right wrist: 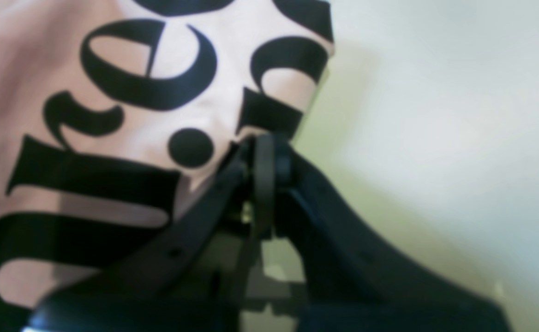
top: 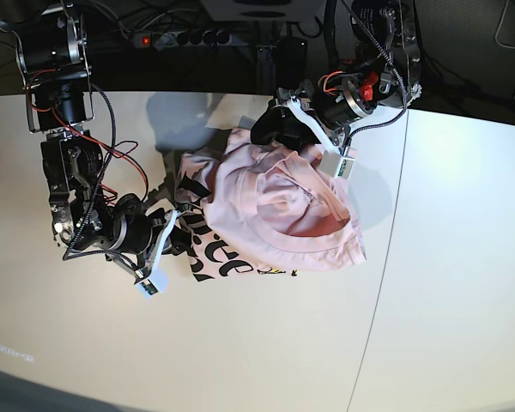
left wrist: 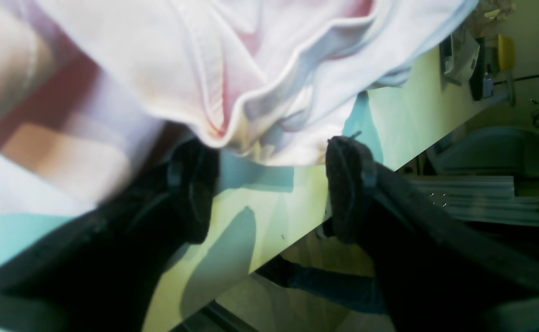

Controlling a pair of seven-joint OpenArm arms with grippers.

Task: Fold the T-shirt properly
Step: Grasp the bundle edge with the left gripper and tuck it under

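In the left wrist view, the left gripper (left wrist: 269, 184) has its two dark fingers (left wrist: 350, 189) spread wide apart with nothing between them; the T-shirt (left wrist: 251, 69) hangs in rumpled pale pink folds just beyond the fingertips, its hemmed edge close to the tip of the left-hand finger and not caught by either. Below the fingers lies the pale table (left wrist: 269, 216), whose edge runs diagonally through the picture. In the right wrist view, the right gripper (right wrist: 262, 147) has its fingers (right wrist: 232, 184) pressed tightly together, and the corner of the T-shirt (right wrist: 112, 120) with its big black lettering (right wrist: 149, 69) runs right up to the tips; the edge of the cloth seems pinched there, though the blur makes the contact hard to read. In the base view, the T-shirt (top: 283, 206) lies bunched in a heap near the middle of the white table (top: 240, 343), plain pink on top with a lettered flap showing at its lower left. The right gripper (top: 182, 221) meets that lettered edge, while the left gripper (top: 279, 124) sits at the upper edge of the heap.
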